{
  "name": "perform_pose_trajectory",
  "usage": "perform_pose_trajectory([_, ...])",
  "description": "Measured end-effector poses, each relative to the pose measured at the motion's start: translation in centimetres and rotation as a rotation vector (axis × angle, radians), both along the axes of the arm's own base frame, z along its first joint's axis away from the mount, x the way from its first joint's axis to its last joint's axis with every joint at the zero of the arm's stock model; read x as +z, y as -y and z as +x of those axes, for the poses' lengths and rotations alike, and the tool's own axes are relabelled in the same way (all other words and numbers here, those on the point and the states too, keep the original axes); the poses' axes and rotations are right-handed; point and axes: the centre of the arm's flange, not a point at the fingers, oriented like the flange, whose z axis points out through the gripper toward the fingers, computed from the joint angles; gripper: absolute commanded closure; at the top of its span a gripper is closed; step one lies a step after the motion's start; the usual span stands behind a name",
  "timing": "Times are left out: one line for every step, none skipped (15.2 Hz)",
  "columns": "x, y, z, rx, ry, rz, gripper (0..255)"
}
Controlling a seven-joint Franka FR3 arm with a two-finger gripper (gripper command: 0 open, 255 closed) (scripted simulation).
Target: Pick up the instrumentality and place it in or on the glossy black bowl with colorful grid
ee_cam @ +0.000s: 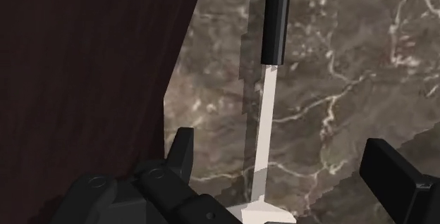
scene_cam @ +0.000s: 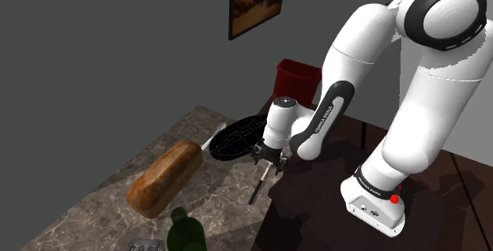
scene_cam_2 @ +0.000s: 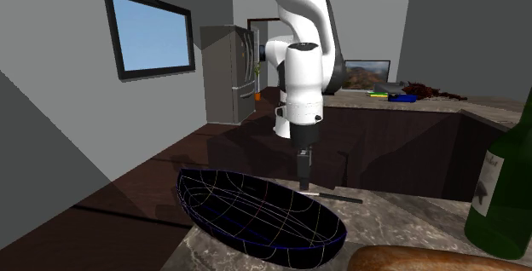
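**Gripper open over utensil, nothing held**

Writing: white lettering runs along the black band of my forearm (scene_cam: 324,121), but I cannot read it for certain. The bottle (scene_cam_2: 503,188) carries a pale label with dark marks, illegible.

Gripper (ee_cam: 279,144): the fingers (ee_cam: 182,156) stand wide apart and empty. The utensil (ee_cam: 276,18) lies flat on the marble counter (ee_cam: 367,60) between them, untouched. It has a black handle and a white shaft that widens toward the hand. In the shoulder view the gripper (scene_cam: 269,161) hangs just above the utensil (scene_cam: 258,185). In the second exterior view the gripper (scene_cam_2: 304,180) points straight down beside the utensil (scene_cam_2: 337,196).

Around: the bowl (scene_cam: 235,139), black with thin grid lines, sits on the counter just beside the gripper and apart from the utensil. The lines look white and blue on the bowl (scene_cam_2: 256,218) in the second exterior view. The loaf (scene_cam: 164,177) and the green bottle (scene_cam: 186,232) lie further toward the shoulder view's left. The dark wood stand (ee_cam: 84,82) rises right beside the utensil, close to one finger. A red bin (scene_cam: 298,78) stands behind the arm, and a framed picture (scene_cam: 258,1) hangs on the grey wall.

Hard to make out: the utensil's wide end is cut off under the hand. A grey object (scene_cam: 142,245) at the shoulder view's bottom edge is cut off, and I cannot identify it.
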Motion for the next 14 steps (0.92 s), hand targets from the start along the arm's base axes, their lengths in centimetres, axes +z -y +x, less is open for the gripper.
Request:
perform_pose_trajectory([-0.6, 0.1, 0.0, -0.002, 0.0, 0.0, 0])
perform_pose_trajectory([-1.2, 0.0, 0.0, -0.003, 0.0, 0.0, 0])
perform_pose_trajectory([-1.7, 0.0, -0.1, -0.003, 0.0, 0.0, 0])
perform_pose_trajectory([-2.2, -0.1, -0.1, -0.003, 0.0, 0.0, 0])
perform_pose_trajectory([-2.6, -0.1, -0.1, -0.003, 0.0, 0.0, 0])
perform_pose_trajectory([-2.8, -0.1, -0.1, -0.003, 0.0, 0.0, 0])
perform_pose_trajectory([-2.9, -0.2, -0.1, -0.003, 0.0, 0.0, 0])
perform_pose_trajectory([-3.0, -0.2, -0.1, -0.003, 0.0, 0.0, 0])
perform_pose_trajectory([-3.1, -0.2, -0.1, -0.003, 0.0, 0.0, 0])
perform_pose_trajectory([-3.1, -0.2, -0.1, -0.003, 0.0, 0.0, 0])
perform_pose_trajectory([-3.1, -0.2, -0.1, -0.003, 0.0, 0.0, 0])
perform_pose_trajectory([-3.1, -0.2, -0.1, -0.003, 0.0, 0.0, 255])
perform_pose_trajectory([-3.1, -0.2, -0.1, -0.003, 0.0, 0.0, 255])
perform_pose_trajectory([-3.1, -0.2, -0.1, -0.003, 0.0, 0.0, 255])
